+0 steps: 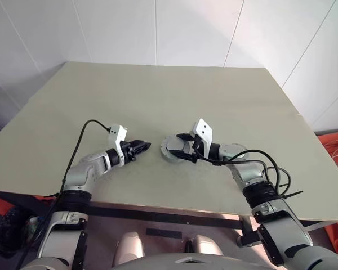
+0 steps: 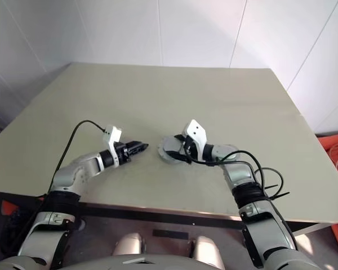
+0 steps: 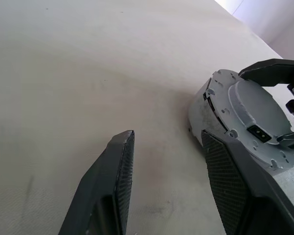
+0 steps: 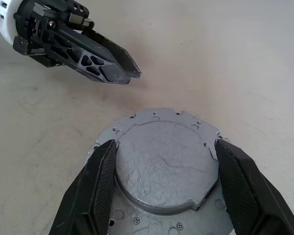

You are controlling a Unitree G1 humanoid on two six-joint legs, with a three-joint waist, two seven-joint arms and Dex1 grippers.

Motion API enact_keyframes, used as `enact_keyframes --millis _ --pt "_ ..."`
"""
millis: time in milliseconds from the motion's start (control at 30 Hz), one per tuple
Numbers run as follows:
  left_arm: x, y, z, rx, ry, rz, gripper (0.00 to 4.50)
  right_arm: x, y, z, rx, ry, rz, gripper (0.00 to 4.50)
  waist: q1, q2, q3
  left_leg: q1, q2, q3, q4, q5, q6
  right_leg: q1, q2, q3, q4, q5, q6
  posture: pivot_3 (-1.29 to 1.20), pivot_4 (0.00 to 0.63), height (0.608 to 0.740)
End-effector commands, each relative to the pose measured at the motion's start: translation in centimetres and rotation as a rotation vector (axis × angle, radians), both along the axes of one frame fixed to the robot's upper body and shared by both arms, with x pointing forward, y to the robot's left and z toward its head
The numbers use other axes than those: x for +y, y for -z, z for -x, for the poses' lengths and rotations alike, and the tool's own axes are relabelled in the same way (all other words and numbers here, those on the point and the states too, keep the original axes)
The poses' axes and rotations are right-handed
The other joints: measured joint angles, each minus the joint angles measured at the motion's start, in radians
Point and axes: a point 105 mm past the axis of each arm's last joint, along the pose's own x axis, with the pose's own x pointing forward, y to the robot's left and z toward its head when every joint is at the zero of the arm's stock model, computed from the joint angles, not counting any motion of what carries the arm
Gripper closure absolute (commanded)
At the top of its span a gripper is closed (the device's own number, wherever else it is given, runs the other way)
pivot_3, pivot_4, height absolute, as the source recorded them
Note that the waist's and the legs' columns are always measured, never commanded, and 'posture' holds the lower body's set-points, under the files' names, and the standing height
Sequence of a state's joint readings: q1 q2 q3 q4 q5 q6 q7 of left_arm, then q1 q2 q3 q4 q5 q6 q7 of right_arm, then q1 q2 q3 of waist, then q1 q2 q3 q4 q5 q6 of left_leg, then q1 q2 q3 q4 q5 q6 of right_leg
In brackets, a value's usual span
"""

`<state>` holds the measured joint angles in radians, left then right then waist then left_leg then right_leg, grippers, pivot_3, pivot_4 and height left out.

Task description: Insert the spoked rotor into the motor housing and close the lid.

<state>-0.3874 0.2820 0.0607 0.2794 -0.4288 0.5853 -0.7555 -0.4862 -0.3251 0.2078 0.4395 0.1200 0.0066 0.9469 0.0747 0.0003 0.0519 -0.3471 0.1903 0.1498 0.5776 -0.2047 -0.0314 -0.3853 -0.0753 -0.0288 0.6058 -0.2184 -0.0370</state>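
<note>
Pale green table (image 1: 158,95) near its front edge: grey lid (image 4: 166,161) lies on the housing, right gripper (image 4: 166,183) closed on its raised centre, left gripper (image 1: 139,147) half open, empty, just beside; likely next, press lid home.

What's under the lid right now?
The lid, pale face up, sits on a grey flanged round body resting on the table. Whatever is inside that body is covered, so the rotor can't be confirmed.

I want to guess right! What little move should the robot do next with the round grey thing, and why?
Probably close the left gripper on the round grey part. The right gripper's fingers already grip it on the table, while the left gripper waits beside it, open and apart.
</note>
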Motion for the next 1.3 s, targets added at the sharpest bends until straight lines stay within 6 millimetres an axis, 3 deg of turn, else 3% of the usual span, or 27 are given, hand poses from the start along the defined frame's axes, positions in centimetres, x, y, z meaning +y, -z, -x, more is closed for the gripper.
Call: enact_keyframes --millis 33,567,700,833,1067,1300 --pt "-1.2 -2.4 -0.5 -0.073 0.033 0.035 2.2 -1.3 2.2 0.6 0.069 0.02 0.08 1.43 0.001 0.0 0.0 0.0 0.0 0.0 0.0 0.0 0.0 0.0 0.0 0.0 0.0 0.0 0.0 0.0 0.0 0.74" --pt "-4.0 -4.3 -1.6 0.005 0.072 0.162 2.2 -1.1 1.7 0.4 0.057 0.02 0.082 1.43 0.002 0.0 0.0 -0.001 0.0 0.0 -0.001 0.0 0.0 -0.001 0.0 0.0 -0.001 0.0 0.0 0.0 0.0 0.74" --pt "-5.1 -4.1 -1.5 0.023 0.12 0.142 3.08 -1.0 1.6 0.4 0.053 0.019 0.079 1.43 0.002 0.0 0.0 -0.001 0.0 0.0 -0.001 0.0 0.0 -0.001 0.0 0.0 -0.001 0.0 0.0 0.0 0.0 0.74" --pt "-6.6 -4.2 -1.2 0.037 0.183 0.131 4.48 -1.0 1.5 0.3 0.047 0.021 0.076 1.43 0.002 0.0 0.0 -0.002 0.0 0.0 -0.001 0.0 0.0 -0.002 0.0 0.0 -0.001 0.0 0.0 0.0 0.0 0.74" --pt "-8.7 -4.2 -1.4 0.05 0.235 0.103 4.48 -1.0 1.3 0.2 0.042 0.027 0.074 1.43 0.002 0.0 0.0 -0.002 0.0 0.0 -0.001 0.0 0.0 -0.002 0.0 0.0 -0.001 0.0 0.0 0.0 0.0 0.74" --pt "-8.3 -2.2 -2.3 0.111 0.171 -0.029 4.48 -1.1 1.0 -0.1 0.029 0.041 0.068 1.43 0.002 0.0 0.0 -0.002 0.0 0.0 -0.001 0.0 0.0 -0.001 0.0 0.0 -0.001 0.0 0.0 0.0 0.0 0.74"
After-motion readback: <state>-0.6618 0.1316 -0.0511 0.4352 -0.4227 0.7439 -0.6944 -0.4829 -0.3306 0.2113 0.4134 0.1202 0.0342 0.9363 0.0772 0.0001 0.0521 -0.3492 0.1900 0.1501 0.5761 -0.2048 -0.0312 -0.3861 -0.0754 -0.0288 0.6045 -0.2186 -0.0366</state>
